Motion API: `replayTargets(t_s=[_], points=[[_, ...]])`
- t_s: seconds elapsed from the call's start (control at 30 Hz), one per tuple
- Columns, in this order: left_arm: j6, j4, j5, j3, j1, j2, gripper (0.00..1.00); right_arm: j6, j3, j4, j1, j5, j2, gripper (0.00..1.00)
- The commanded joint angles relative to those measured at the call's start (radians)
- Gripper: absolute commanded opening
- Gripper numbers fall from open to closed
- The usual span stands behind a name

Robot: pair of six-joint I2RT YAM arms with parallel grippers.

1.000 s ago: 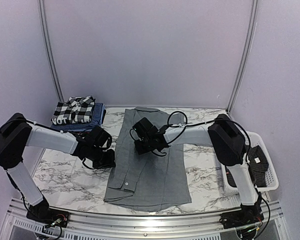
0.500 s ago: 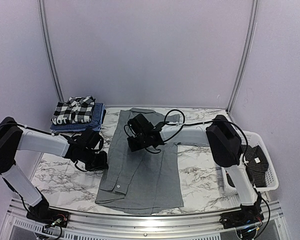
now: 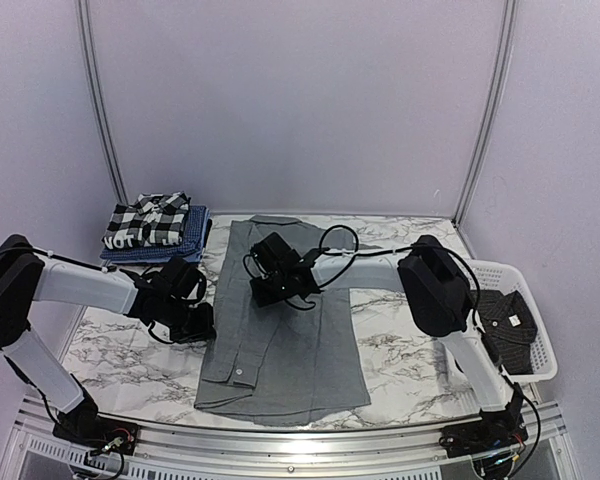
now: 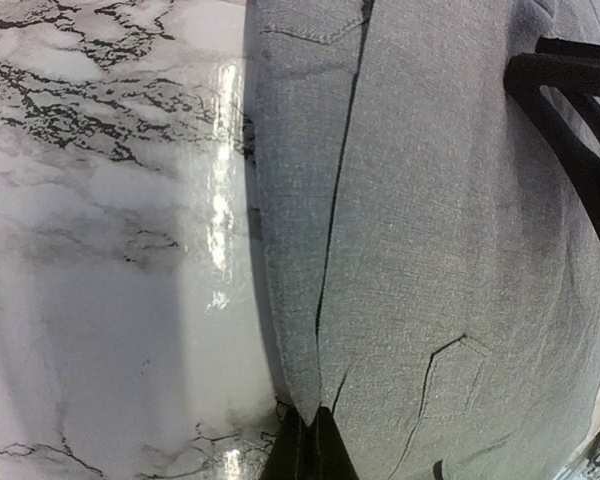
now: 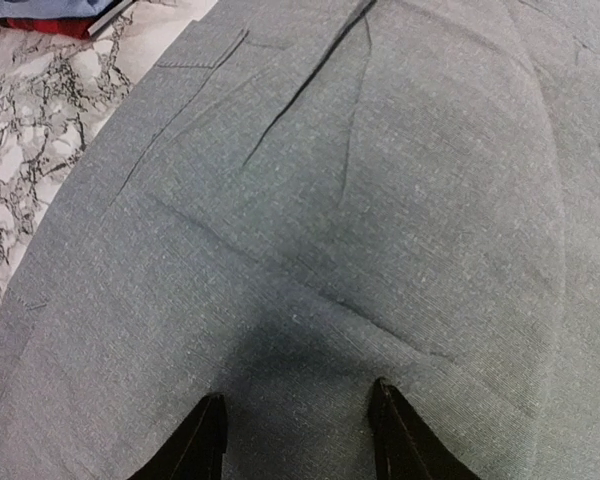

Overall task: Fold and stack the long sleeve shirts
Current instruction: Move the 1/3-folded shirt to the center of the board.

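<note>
The grey shirt point(image 3: 290, 340) is laid flat on the marble table point(image 3: 120, 350), in the middle, its collar at the far end and its hem near the near edge. It is folded lengthwise, with a sleeve folded in along its left side, the buttoned cuff near the hem.

The left gripper point(image 3: 202, 322) is set low at the shirt's left edge. In the left wrist view its fingertips point(image 4: 308, 455) are seen pressed together, with the edge of the grey cloth pinched between them.

The right gripper point(image 3: 270, 290) is held over the far half of the shirt. In the right wrist view its two fingers point(image 5: 298, 435) are seen apart, just above or on the cloth; contact cannot be told, and nothing is gripped between them. A shadow is cast on the fabric below.

At the far left of the table the checked shirt point(image 3: 148, 220) is stacked, folded, on the blue shirt point(image 3: 196, 228). At the right edge the dark shirt point(image 3: 505, 310) is kept inside the white basket point(image 3: 540, 372).
</note>
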Motion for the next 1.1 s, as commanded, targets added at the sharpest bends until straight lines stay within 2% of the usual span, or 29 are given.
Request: replayTargets(t_s=[0.0, 0.2, 0.77, 0.83, 0.93, 1.07], points=[[0.005, -0.061, -0.007, -0.002, 0.006, 0.030, 0.00, 0.001, 0.063, -0.013, -0.011, -0.027, 0.059, 0.49], [0.010, -0.064, -0.016, 0.009, 0.029, 0.039, 0.00, -0.001, 0.125, -0.033, -0.024, -0.049, 0.083, 0.49], [0.065, -0.129, -0.031, -0.028, 0.101, -0.047, 0.00, 0.017, 0.169, -0.051, -0.012, -0.109, 0.036, 0.50], [0.069, -0.129, -0.022, -0.026, 0.103, -0.051, 0.03, 0.008, 0.179, -0.069, -0.016, -0.101, 0.018, 0.53], [0.080, -0.130, 0.000, -0.015, 0.103, -0.055, 0.11, -0.001, 0.165, -0.086, -0.028, -0.095, -0.037, 0.56], [0.097, -0.139, -0.019, 0.014, 0.103, -0.077, 0.20, -0.008, 0.074, -0.071, -0.063, -0.078, -0.172, 0.62]])
